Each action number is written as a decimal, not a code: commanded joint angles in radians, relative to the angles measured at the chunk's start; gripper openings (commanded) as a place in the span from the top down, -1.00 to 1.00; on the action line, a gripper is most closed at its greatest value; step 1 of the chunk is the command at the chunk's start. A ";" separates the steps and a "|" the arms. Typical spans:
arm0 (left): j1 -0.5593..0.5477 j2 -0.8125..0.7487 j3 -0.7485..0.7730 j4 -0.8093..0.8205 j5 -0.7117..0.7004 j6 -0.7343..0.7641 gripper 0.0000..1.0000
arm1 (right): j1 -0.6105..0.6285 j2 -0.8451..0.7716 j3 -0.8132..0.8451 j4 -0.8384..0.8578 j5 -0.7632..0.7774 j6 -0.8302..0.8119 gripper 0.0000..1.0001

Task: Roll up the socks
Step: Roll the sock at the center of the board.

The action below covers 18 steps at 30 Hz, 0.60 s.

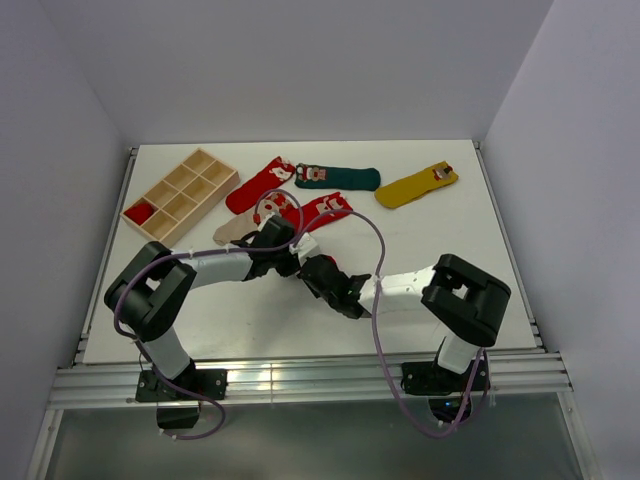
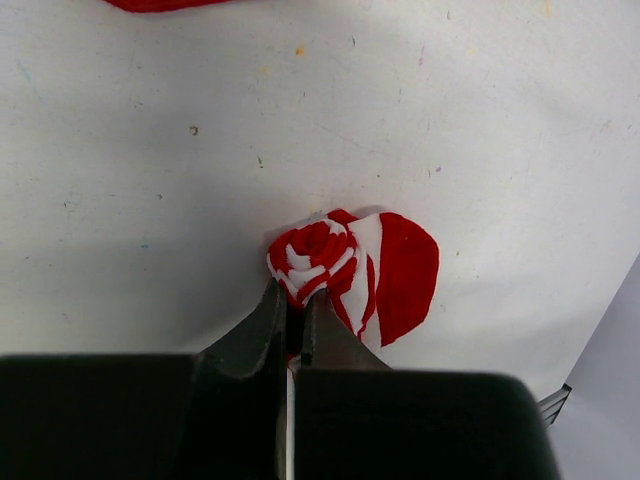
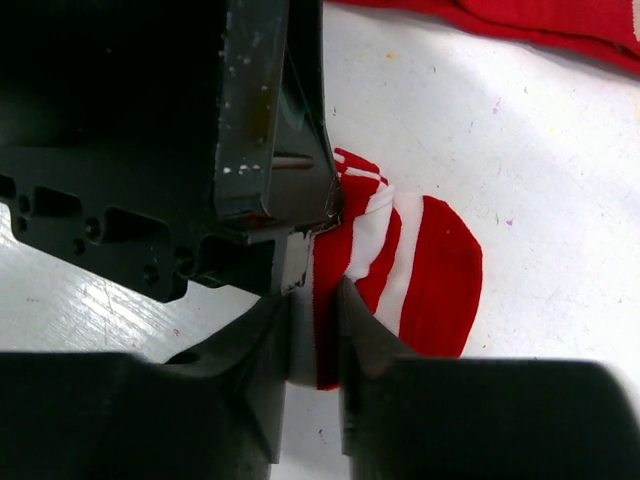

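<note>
The red-and-white striped sock [image 2: 385, 265] lies on the white table, its one end wound into a tight roll [image 2: 315, 250]. My left gripper [image 2: 295, 292] is shut on that roll from the near side. In the right wrist view, my right gripper [image 3: 315, 305] is closing on the loose red-edged flap of the same sock [image 3: 420, 260], right beside the left gripper's black body [image 3: 200, 150]. From above, both grippers [image 1: 296, 262] [image 1: 318, 274] meet mid-table and hide the sock.
Behind the grippers lie a beige sock [image 1: 235, 230], two red socks [image 1: 260, 185] [image 1: 322, 210], a dark green sock [image 1: 338, 178] and a mustard yellow sock [image 1: 417, 186]. A wooden compartment tray [image 1: 180, 192] stands at the back left. A purple cable [image 1: 378, 300] loops over the right arm.
</note>
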 commanded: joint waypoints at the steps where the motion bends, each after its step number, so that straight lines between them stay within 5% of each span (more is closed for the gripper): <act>1: -0.014 0.004 0.005 -0.116 -0.027 0.029 0.99 | 0.015 0.052 0.005 -0.073 -0.018 0.048 0.58; 5: -0.015 -0.043 -0.024 -0.088 -0.041 0.016 0.74 | -0.007 0.069 0.000 -0.120 -0.071 0.131 1.00; 11: -0.015 -0.123 -0.049 -0.085 -0.075 0.007 0.03 | -0.143 0.001 -0.053 -0.086 -0.390 0.218 1.00; 18: -0.014 -0.212 -0.127 -0.008 -0.093 -0.053 -0.30 | -0.313 -0.010 -0.104 0.053 -0.795 0.343 1.00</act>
